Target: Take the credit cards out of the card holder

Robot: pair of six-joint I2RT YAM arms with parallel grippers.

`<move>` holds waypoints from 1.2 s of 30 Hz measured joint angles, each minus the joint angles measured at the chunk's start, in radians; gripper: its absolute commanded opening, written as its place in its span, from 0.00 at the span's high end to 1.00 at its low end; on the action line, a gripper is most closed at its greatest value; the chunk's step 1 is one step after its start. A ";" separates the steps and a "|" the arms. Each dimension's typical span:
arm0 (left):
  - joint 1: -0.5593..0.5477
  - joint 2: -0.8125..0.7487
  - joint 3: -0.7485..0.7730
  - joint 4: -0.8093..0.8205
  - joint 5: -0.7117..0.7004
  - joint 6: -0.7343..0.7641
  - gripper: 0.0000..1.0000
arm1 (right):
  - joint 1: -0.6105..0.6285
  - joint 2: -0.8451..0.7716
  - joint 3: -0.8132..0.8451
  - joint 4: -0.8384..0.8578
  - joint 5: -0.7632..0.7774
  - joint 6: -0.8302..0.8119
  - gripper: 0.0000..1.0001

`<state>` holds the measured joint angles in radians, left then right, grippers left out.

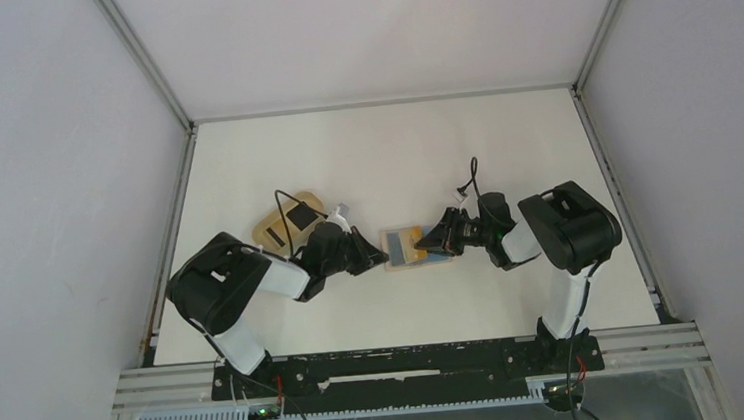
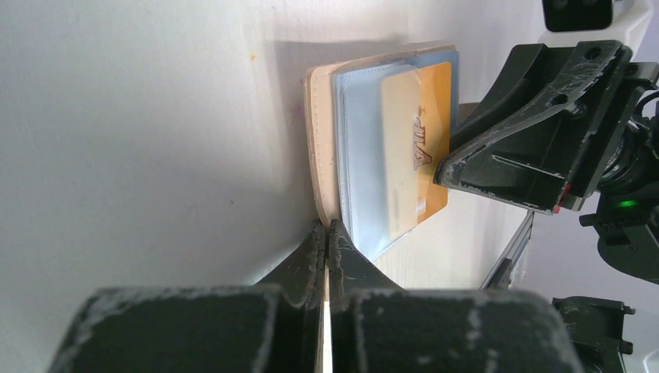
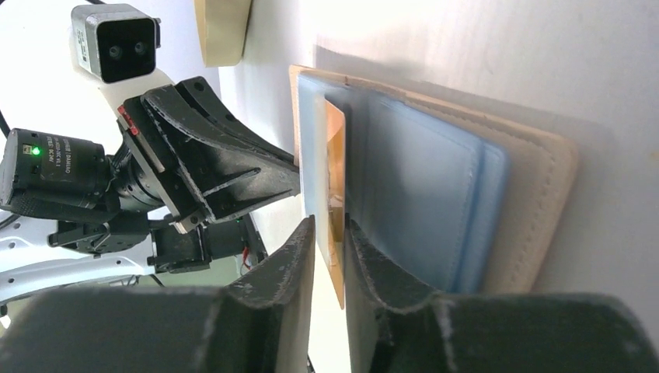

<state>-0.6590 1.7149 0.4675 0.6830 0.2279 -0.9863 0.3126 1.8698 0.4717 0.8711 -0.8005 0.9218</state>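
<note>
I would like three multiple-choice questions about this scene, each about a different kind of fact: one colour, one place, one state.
1. What colour is the protruding card in the card holder?
A. orange
B. green
C. purple

2. Where does the black card lie?
A. inside the card holder
B. on the wooden tray
C. on the floor

3. In which state is the card holder?
A. folded and snapped shut
B. rolled up
C. lying open

Answers:
1 A: the left wrist view shows its orange face.
2 B: the top view shows it on the tray, apart from the holder.
3 C: its blue pockets are exposed in the right wrist view.
</note>
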 measured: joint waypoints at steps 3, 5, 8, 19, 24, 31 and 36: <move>0.000 0.000 0.000 0.000 0.000 0.000 1.00 | -0.010 0.000 -0.015 0.000 -0.006 -0.004 0.83; 0.001 0.000 0.000 0.000 0.002 0.000 1.00 | -0.018 0.000 -0.027 0.000 -0.010 -0.007 0.92; 0.003 0.000 0.000 -0.001 0.003 0.000 1.00 | -0.032 -0.002 -0.041 -0.005 -0.019 -0.015 1.00; 0.012 -0.130 -0.143 0.011 -0.051 -0.017 1.00 | -0.068 -0.245 -0.045 -0.253 0.016 -0.133 1.00; 0.013 -0.209 -0.257 0.068 -0.100 -0.068 1.00 | 0.005 -0.398 0.134 -0.532 0.104 -0.276 1.00; 0.013 -0.324 -0.429 0.169 -0.174 -0.172 1.00 | 0.185 -0.260 0.569 -0.727 0.175 -0.393 1.00; 0.014 -0.425 -0.455 0.088 -0.239 -0.203 1.00 | 0.309 0.000 0.950 -0.863 0.226 -0.444 1.00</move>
<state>-0.6453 1.2900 0.0124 0.7708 -0.0109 -1.1896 0.6220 1.8694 1.4220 0.0082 -0.5743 0.4774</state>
